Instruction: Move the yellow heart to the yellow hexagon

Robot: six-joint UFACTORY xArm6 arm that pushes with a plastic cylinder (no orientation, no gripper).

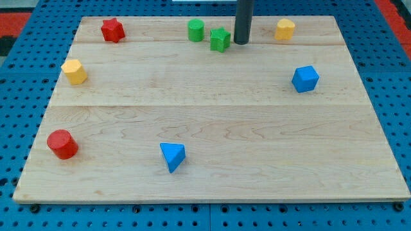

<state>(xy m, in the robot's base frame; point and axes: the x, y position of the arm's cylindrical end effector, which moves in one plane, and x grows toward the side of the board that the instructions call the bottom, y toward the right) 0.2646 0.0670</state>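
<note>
The yellow heart (285, 29) lies near the view's top right corner of the wooden board (212, 186). The yellow hexagon (74, 70) lies at the view's left edge of the board, far from the heart. My dark rod comes down from the view's top, and my tip (241, 43) rests on the board just right of the green star (220, 40). The tip is about a block's width or more to the left of the yellow heart and does not touch it.
A green cylinder (196, 30) stands left of the green star. A red star (112, 29) is at the top left, a red cylinder (62, 144) at the bottom left, a blue triangle (172, 156) at the bottom middle, and a blue cube (305, 79) at the right.
</note>
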